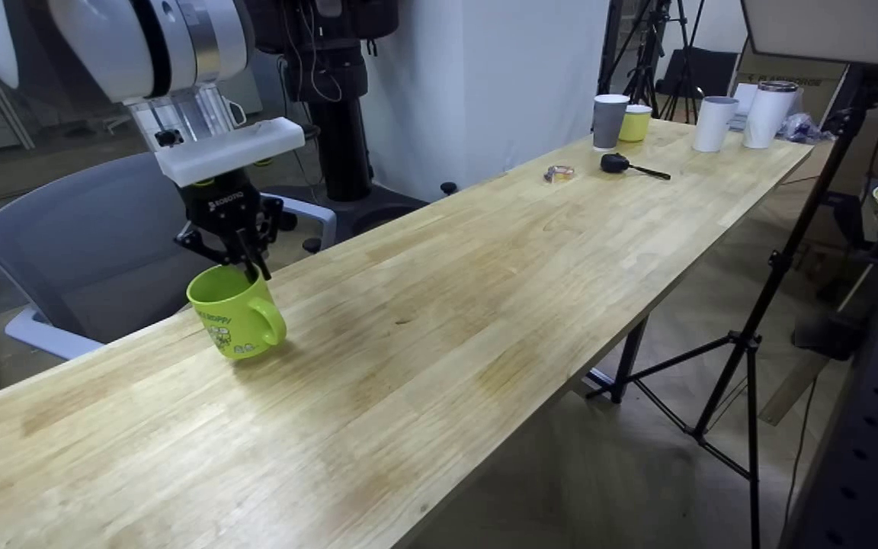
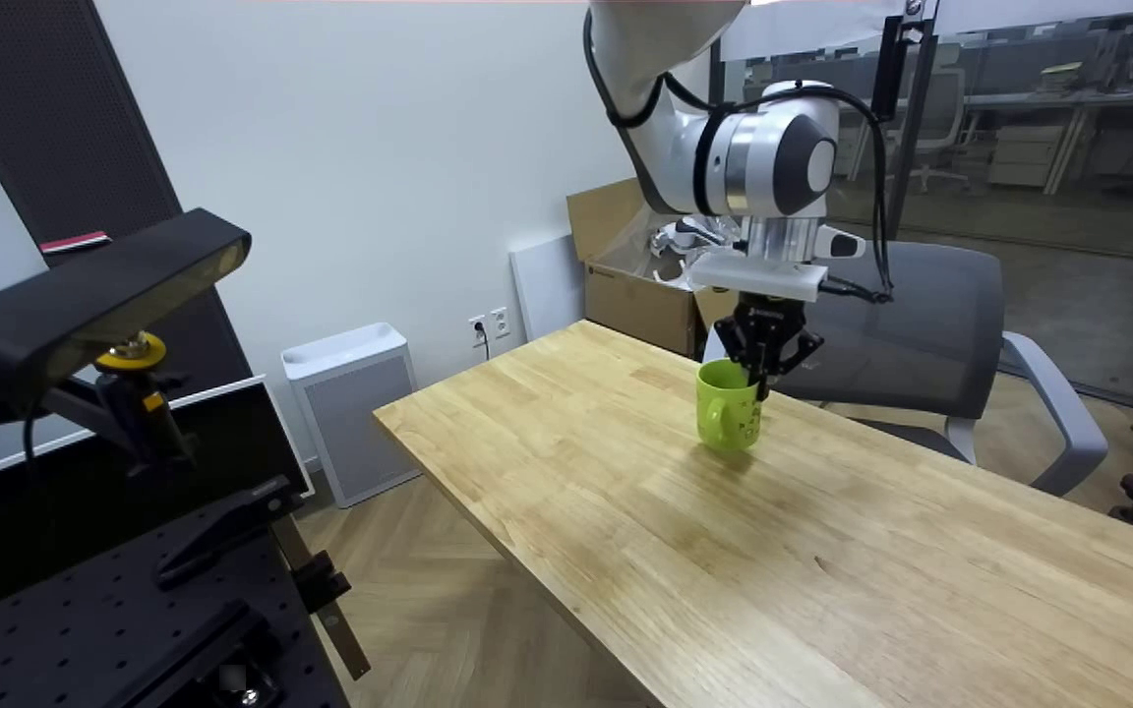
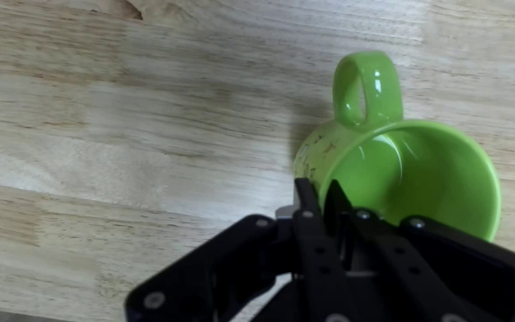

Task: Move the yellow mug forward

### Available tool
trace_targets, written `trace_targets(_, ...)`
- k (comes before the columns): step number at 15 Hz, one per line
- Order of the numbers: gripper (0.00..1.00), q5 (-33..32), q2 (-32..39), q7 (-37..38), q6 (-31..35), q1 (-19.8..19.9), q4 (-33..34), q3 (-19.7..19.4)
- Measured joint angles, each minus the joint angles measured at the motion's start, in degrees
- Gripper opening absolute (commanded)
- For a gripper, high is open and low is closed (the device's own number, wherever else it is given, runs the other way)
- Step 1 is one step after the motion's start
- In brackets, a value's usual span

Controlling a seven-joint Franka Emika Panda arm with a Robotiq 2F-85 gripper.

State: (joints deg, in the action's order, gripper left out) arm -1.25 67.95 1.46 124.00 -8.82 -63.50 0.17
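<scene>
Since the black claw (image 3: pixel 319 182) clasped the glossy lime-yellow cylindrical mug (image 1: pixel 235 316) by its rim, grasping looked finished and steady forward carrying due.

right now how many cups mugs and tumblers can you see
5: lime-yellow mug at the hand; far along the table, a gray cup, yellow cup partly behind it, white cup, white tumbler. Others may be hidden.

Tool (image 3: pixel 321 188) hides pt. of yellow mug (image 3: pixel 387 161) (wrist vw.).
</scene>
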Motion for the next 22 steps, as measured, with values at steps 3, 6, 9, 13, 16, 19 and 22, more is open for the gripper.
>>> trace_targets(3, 0.02, 0.00, -0.30, -0.02, -0.74, 0.32, -0.12, -0.11)
trace_targets(6, 0.02, 0.00, -0.88, -0.03, -1.13, 1.21, -0.78, -0.62)
trace_targets(9, 0.02, 0.00, -1.58, -0.06, -1.12, 2.83, -2.21, -1.24)
trace_targets(13, 0.02, 0.01, -3.91, -0.10, -0.58, 5.74, -6.39, -2.27)
trace_targets(16, 0.02, 0.04, -6.39, -0.11, 0.70, 8.24, -10.34, -3.15)
trace_targets(19, 0.02, 0.08, -9.02, -0.12, 2.09, 10.71, -14.51, -4.00)
trace_targets(22, 0.02, 0.14, -11.54, -0.12, 3.87, 12.86, -18.79, -4.75)
